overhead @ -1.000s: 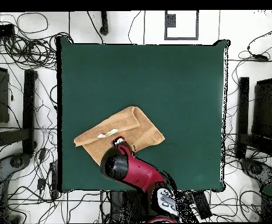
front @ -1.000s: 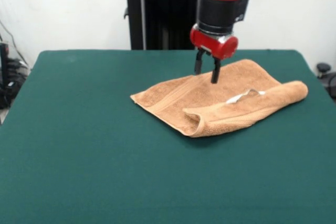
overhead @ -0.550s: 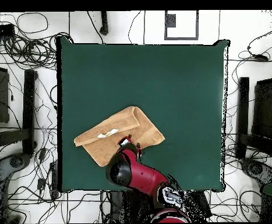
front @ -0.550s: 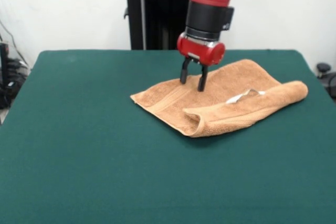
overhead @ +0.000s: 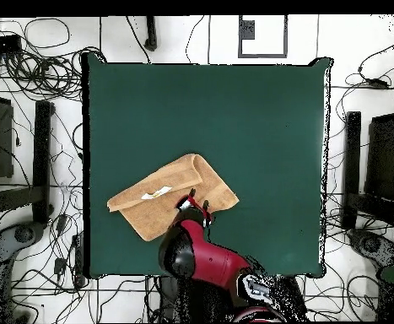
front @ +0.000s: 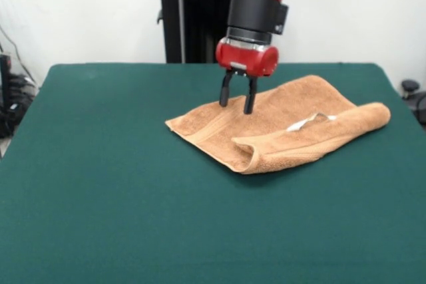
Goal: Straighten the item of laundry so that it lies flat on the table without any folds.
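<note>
On the table (front: pixel 100 184), right of centre in the front view, the towel (front: pixel 266 124) lies partly folded, its near edge rolled over with a white label (front: pixel 303 123) showing. Gripper (front: pixel 237 101) poised over the towel's far-left portion, fingers (front: pixel 225 92) parted, holding nothing; tips at or just above the cloth.

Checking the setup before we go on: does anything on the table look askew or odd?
Yes: the towel is not flat. Its near edge is folded back over itself in a thick roll, white label exposed, and it lies askew to the table edges. The open gripper hovers over it.
</note>
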### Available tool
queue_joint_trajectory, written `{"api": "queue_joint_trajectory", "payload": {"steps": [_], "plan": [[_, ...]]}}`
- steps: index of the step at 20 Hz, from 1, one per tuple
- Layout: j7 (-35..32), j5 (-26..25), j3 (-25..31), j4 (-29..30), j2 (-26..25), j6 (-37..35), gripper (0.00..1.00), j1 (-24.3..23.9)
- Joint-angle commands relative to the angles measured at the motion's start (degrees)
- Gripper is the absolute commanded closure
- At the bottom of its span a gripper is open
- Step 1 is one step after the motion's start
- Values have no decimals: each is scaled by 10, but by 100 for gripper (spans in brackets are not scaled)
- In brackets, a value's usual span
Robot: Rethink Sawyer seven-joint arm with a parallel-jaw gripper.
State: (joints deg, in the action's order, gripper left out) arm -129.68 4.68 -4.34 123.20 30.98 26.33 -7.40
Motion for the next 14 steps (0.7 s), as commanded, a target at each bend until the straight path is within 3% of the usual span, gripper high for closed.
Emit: {"api": "queue_joint_trajectory", "payload": {"steps": [1,8,14], "plan": [[-118,-21,74,-52,-64,49,0,-15],[-144,6,81,-103,-120,144,0,10],[-135,86,55,-97,-112,236,0,88]]}}
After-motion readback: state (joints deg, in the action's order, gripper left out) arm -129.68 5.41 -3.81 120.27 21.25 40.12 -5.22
